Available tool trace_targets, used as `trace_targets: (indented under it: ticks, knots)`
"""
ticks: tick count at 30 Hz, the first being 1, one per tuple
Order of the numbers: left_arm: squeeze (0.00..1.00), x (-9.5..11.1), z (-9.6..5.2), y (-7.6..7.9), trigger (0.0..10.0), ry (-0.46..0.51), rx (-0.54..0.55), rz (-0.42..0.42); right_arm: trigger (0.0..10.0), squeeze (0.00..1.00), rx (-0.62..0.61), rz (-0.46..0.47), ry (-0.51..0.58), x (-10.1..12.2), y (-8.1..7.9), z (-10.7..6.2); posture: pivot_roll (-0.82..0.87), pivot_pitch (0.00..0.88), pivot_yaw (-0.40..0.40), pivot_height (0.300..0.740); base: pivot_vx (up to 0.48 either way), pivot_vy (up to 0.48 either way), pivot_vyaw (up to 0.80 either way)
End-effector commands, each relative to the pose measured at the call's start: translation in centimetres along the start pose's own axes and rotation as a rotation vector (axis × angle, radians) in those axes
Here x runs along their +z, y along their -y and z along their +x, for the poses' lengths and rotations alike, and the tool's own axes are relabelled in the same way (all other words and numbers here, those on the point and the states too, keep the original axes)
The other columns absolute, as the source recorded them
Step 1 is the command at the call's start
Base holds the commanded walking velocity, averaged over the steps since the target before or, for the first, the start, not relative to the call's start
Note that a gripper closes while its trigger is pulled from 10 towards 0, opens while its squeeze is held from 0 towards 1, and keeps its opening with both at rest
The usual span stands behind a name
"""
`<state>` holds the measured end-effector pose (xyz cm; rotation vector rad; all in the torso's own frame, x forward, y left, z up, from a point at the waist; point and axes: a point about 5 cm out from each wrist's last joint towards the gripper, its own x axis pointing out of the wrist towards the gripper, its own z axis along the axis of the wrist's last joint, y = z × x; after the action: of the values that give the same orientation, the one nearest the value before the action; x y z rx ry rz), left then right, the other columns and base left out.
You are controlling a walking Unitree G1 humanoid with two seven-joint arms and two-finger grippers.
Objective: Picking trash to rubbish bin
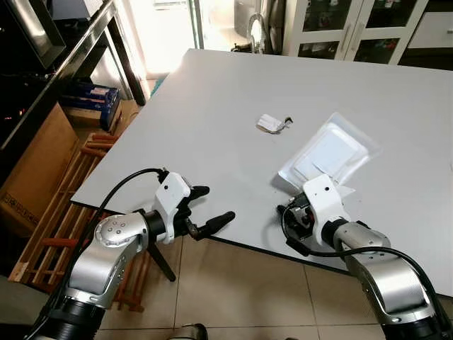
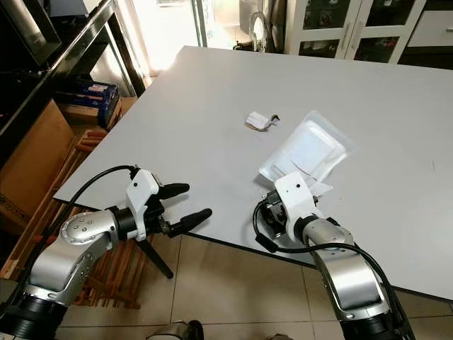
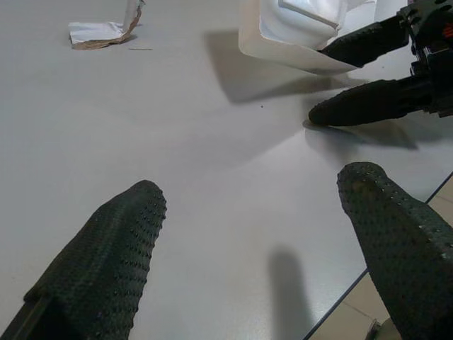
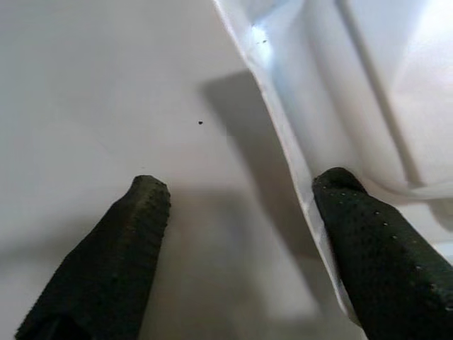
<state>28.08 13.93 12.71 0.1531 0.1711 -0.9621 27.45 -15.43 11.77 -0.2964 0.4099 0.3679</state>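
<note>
A clear plastic blister pack (image 1: 329,152) lies on the grey table (image 1: 212,120), with a small crumpled paper scrap (image 1: 272,125) beyond it to the left. My right gripper (image 4: 244,185) is open at the pack's near corner. One of its fingers (image 4: 368,241) lies against the pack's rim (image 4: 283,120) and the other rests on bare table. My left gripper (image 1: 216,204) is open over the table's front edge, left of the pack, with nothing between its fingers. The left wrist view shows the pack (image 3: 297,32), the scrap (image 3: 99,32) and the right fingers (image 3: 368,99).
The table's front edge (image 1: 248,244) runs just under both grippers, above tiled floor (image 1: 233,297). On the left stand a wooden rack (image 1: 64,212), a cardboard box (image 1: 32,170) and a black shelf (image 1: 64,57). Glass-door cabinets (image 1: 354,28) stand behind the table.
</note>
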Motion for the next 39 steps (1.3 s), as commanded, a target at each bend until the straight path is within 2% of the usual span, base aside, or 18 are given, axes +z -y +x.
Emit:
trace_targets:
  ticks: [1, 22, 32, 39]
  knots:
    - [0.00, -0.1, -0.1, 0.1, 10.0, -0.011, 0.001, 0.014, 0.0, 0.00, 0.020, 0.029, -0.109, -2.4, -0.4, 0.2, 0.00, 0.126, 0.092, 0.740, 0.000, 0.000, 0.00]
    - [0.00, -0.1, 0.1, -0.1, 10.0, -0.008, 0.008, 0.016, 0.0, 0.00, -0.016, 0.012, -0.076, -2.1, 0.1, 0.4, 0.00, 0.120, 0.091, 0.740, 0.000, 0.000, 0.00]
    - [0.00, 0.0, 0.2, -0.1, 10.0, -0.002, 0.018, 0.019, 0.0, 0.00, -0.094, -0.024, 0.013, -0.3, 1.0, 0.5, 0.00, 0.116, 0.088, 0.740, 0.000, 0.000, 0.00]
    - [0.00, 0.0, 0.3, -0.1, 10.0, 0.000, 0.015, 0.022, 0.0, 0.00, -0.166, -0.025, 0.170, 2.8, 1.8, 0.0, 0.00, 0.115, 0.090, 0.740, 0.000, 0.000, 0.00]
